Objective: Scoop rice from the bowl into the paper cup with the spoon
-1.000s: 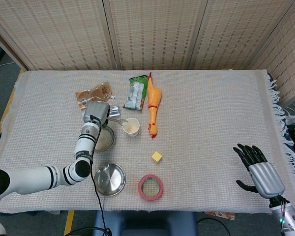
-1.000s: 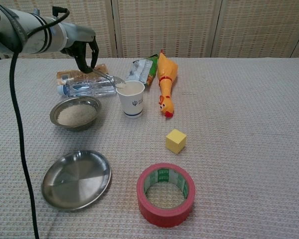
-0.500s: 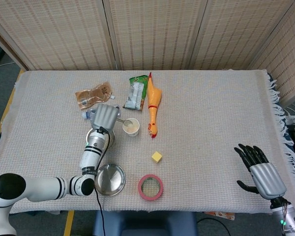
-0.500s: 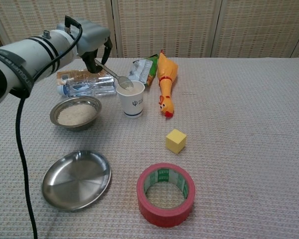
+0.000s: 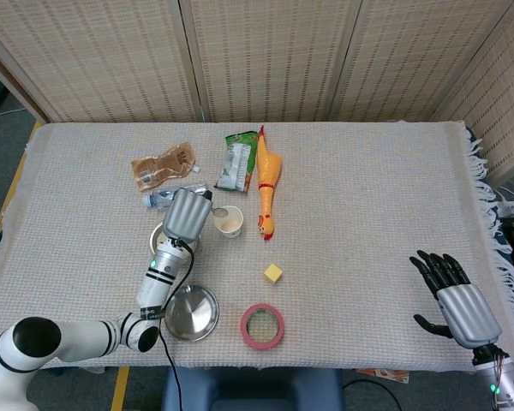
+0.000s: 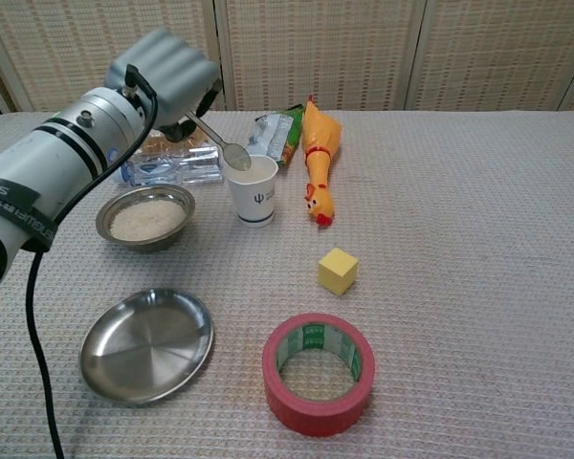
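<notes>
Setting: a table under a woven cloth, with reed screens behind it.
Left hand: mine, raised above the far left of the table; it holds the spoon by the handle. My fingers are mostly hidden behind the back of the hand, so I cannot describe the grip more closely.
Spoon: slopes down from my hand, its head right at the cup's mouth, over the far-left rim. I cannot tell whether any rice lies in it.
Cup: upright, just right of the bowl, left of the rubber chicken. The head view shows something pale inside, probably rice.
Bowl: steel, rice in it, resting just in front of a lying bottle.
Right hand: mine, at the near right edge, well apart from everything, fingers spread, holding nothing.
Other items: an empty steel plate, a red tape roll, a yellow cube, and two packets at the back.
Step in hand: by my judgement, the emptying of the spoon into the cup.
Next move: I judge it calls for tipping the head fully over the mouth, then swinging left and down to the bowl without knocking the light cup.
</notes>
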Controlling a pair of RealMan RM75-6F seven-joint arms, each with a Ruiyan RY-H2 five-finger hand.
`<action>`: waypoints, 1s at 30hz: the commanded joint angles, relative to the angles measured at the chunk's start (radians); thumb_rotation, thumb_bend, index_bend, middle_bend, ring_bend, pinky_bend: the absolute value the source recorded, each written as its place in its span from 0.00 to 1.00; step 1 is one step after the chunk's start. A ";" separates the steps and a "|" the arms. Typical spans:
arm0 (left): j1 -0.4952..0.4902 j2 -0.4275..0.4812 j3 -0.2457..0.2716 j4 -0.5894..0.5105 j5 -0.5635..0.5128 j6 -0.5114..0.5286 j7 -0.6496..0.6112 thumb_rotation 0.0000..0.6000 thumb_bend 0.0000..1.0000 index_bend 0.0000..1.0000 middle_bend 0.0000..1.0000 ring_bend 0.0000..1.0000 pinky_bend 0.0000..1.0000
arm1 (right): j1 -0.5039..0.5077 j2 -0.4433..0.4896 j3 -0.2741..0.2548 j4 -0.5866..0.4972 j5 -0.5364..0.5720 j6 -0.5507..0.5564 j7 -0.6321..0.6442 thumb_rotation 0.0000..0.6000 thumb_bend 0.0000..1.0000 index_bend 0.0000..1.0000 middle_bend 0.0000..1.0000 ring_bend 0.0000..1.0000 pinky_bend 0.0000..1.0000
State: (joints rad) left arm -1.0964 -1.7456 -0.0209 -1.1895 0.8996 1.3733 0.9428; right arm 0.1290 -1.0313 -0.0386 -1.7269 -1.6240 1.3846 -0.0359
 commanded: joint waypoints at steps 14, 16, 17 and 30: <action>0.146 0.231 -0.167 -0.412 -0.021 -0.034 -0.134 1.00 0.39 0.69 1.00 1.00 1.00 | -0.007 0.008 -0.009 -0.002 -0.027 0.016 0.006 1.00 0.10 0.00 0.00 0.00 0.00; 0.173 0.289 -0.177 -0.495 -0.053 -0.058 -0.167 1.00 0.39 0.69 1.00 1.00 1.00 | -0.006 0.010 -0.010 -0.002 -0.029 0.014 0.010 1.00 0.10 0.00 0.00 0.00 0.00; 0.191 0.324 -0.179 -0.543 -0.073 -0.076 -0.192 1.00 0.39 0.69 1.00 1.00 1.00 | -0.006 0.009 -0.010 -0.002 -0.030 0.014 0.009 1.00 0.10 0.00 0.00 0.00 0.00; 0.371 0.444 -0.073 -0.782 -0.062 -0.204 -0.479 1.00 0.38 0.68 1.00 1.00 1.00 | -0.006 0.000 -0.023 -0.006 -0.059 0.013 -0.005 1.00 0.10 0.00 0.00 0.00 0.00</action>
State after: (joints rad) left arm -0.7488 -1.2844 -0.1199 -1.9661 0.8177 1.1824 0.4906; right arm 0.1229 -1.0306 -0.0607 -1.7333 -1.6828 1.3984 -0.0403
